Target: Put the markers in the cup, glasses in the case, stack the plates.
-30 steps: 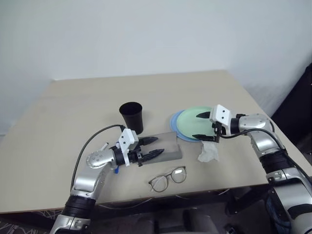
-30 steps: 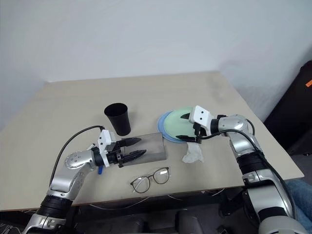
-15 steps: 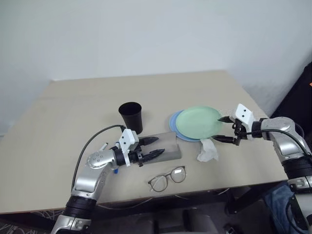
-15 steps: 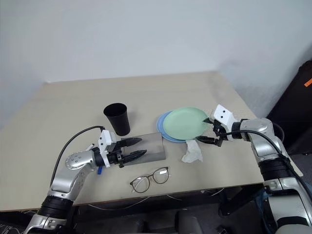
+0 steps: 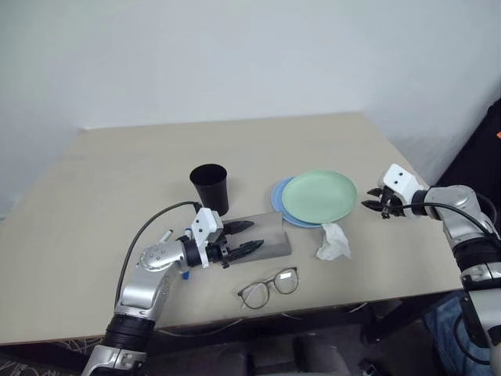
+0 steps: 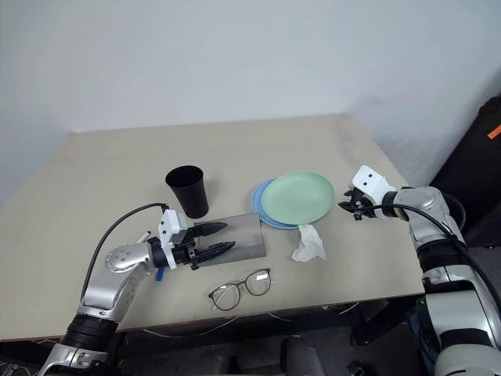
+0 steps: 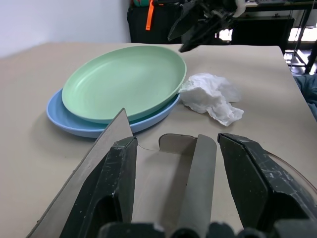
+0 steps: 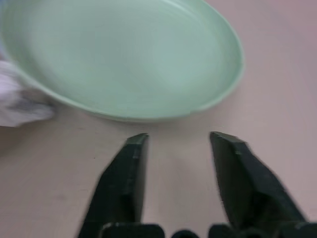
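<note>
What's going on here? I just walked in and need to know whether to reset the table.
The robot is tidying a table. The mint green plate already sits stacked on the light blue plate. The right gripper hangs empty beside the stack. The left gripper has its fingers open over the grey case. The glasses lie on the table in front of the case, not yet packed. The black cup stands upright behind it, and a crumpled tissue lies near the plates.
</note>
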`<action>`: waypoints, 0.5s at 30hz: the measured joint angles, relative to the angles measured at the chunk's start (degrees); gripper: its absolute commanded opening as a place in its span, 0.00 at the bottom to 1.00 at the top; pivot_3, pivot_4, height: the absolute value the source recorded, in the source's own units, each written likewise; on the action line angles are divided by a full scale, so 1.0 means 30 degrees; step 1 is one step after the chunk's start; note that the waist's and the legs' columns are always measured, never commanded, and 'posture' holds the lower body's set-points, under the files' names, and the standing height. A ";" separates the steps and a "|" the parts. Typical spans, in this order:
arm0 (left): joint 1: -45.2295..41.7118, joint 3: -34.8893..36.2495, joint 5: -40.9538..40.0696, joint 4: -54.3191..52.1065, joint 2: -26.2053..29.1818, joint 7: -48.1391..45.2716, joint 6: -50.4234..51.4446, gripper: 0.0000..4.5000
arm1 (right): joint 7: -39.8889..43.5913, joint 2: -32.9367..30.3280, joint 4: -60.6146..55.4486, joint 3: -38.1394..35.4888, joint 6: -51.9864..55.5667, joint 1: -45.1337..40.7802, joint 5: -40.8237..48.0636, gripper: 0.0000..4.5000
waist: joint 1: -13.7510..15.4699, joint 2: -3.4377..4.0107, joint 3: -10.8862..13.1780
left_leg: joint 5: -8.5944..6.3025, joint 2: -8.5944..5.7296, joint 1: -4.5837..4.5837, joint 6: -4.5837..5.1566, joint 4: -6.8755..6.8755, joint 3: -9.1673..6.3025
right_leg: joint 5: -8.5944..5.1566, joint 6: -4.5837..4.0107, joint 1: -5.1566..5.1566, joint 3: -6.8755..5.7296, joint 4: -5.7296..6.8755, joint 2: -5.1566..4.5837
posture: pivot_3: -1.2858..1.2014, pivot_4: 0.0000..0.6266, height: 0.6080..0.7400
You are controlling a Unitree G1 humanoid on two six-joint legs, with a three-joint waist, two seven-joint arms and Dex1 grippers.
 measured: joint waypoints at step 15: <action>-0.0114 -0.0045 0.0074 0.0108 -0.0160 0.0046 -0.0051 0.61 | -0.1702 0.1918 0.4311 0.0733 -0.3316 -0.2599 -0.1666 0.38 | 0.0006 0.0003 -0.0001 | -0.0002 -0.0007 -0.0001 0.0013 -0.0021 -0.0012 | 0.0001 0.0000 0.0002 0.0021 0.0003 0.0004 | 0.52 0.00 1.00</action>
